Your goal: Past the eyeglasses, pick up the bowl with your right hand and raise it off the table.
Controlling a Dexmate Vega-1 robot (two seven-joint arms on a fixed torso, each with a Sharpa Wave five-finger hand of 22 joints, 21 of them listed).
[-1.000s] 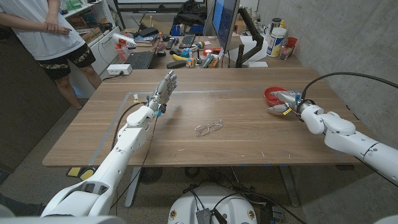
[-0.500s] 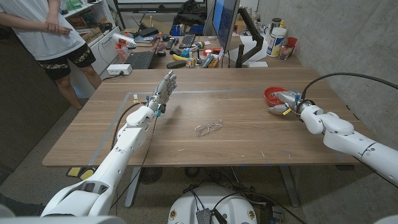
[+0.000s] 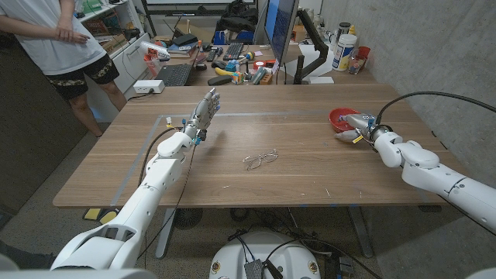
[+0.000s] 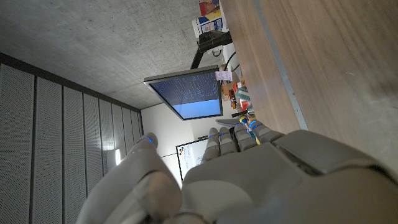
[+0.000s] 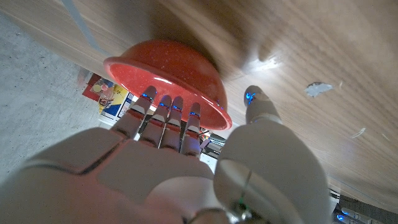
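Bowl [image 3: 341, 118] in red sits on the worktop [image 3: 294, 174] at about two o'clock from the eyeglasses [image 3: 260, 160], well apart from them and toward the far right corner. The right robot hand [image 3: 354, 127] is at its near side; in the right wrist view the fingers [image 5: 163, 121] reach over the rim while the thumb [image 5: 261, 106] stays spread outside the wall, so the right robot hand looks open and holds nothing yet. Whether any fingertip touches the rim I cannot tell.

By its look the bowl [image 5: 171, 78] is a stiff, light plastic shell with a smooth, speckled surface, likely slippery and apt to slide or tip if pushed sideways. The best hold is probably a pinch across the near rim, fingers inside and thumb against the outer wall, closed firmly before lifting straight up.

Over at ten o'clock from the eyeglasses, the left robot hand [image 3: 205, 112] stands upright above the worktop with fingers straight and together, gripping nothing.
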